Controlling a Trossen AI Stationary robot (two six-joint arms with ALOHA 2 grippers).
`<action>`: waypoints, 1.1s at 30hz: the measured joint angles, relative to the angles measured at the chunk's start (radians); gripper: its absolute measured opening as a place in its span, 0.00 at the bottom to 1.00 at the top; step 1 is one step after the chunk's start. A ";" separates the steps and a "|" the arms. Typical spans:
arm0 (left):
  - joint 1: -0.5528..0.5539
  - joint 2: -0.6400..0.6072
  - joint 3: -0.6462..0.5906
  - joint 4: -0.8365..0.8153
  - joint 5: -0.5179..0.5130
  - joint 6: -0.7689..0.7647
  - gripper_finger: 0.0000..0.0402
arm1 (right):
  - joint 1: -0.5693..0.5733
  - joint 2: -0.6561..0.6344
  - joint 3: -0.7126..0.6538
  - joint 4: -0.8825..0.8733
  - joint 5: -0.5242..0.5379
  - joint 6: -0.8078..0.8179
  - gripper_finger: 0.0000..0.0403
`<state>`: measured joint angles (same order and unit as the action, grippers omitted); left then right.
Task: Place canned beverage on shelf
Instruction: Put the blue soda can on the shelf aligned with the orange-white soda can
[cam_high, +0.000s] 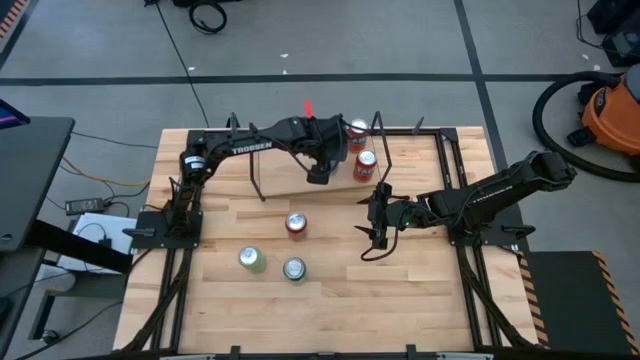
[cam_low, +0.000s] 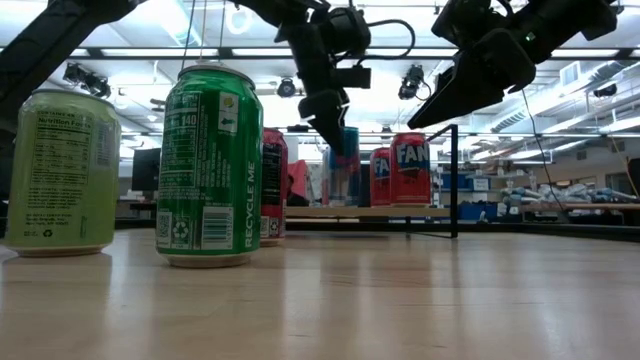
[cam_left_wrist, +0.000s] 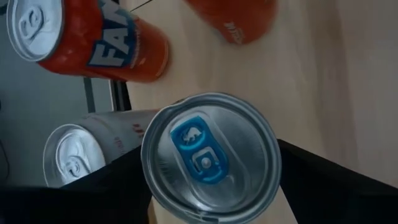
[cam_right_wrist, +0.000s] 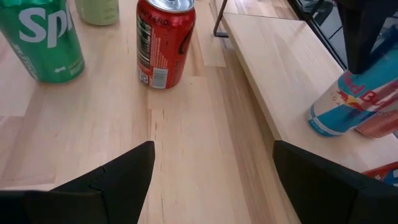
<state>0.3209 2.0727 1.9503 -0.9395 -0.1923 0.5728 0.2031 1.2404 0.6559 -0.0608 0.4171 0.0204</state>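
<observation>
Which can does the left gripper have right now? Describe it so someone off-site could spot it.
Start at the shelf, the pale board along the table's far edge. The left gripper hangs over its right half, fingers either side of the blue can, which stands on the board. It is slim, blue and silver with a blue pull tab; the orange cans beside it are wider.

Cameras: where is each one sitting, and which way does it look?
High view: above the table, looking straight down; shows both arms, the left gripper over the shelf.
Low view: at tabletop height, looking level across; arms hang in above a Sprite can.
Left wrist: looks down on a blue-tabbed can between its fingers.
Right wrist: looks across the table past its open fingers.
Shared: right wrist and low both show the Sprite can.
</observation>
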 joint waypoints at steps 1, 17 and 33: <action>-0.002 0.000 0.000 0.001 0.000 0.000 0.78 | 0.000 0.000 0.000 0.000 0.000 0.000 0.84; 0.012 0.000 0.000 0.018 0.039 -0.028 0.78 | 0.000 0.000 0.000 0.009 0.000 0.002 0.84; 0.070 0.000 0.000 0.001 0.227 -0.110 0.78 | 0.000 0.000 0.000 0.008 0.000 0.003 0.84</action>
<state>0.3912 2.0727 1.9503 -0.9382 0.0350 0.4625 0.2031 1.2404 0.6563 -0.0525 0.4168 0.0231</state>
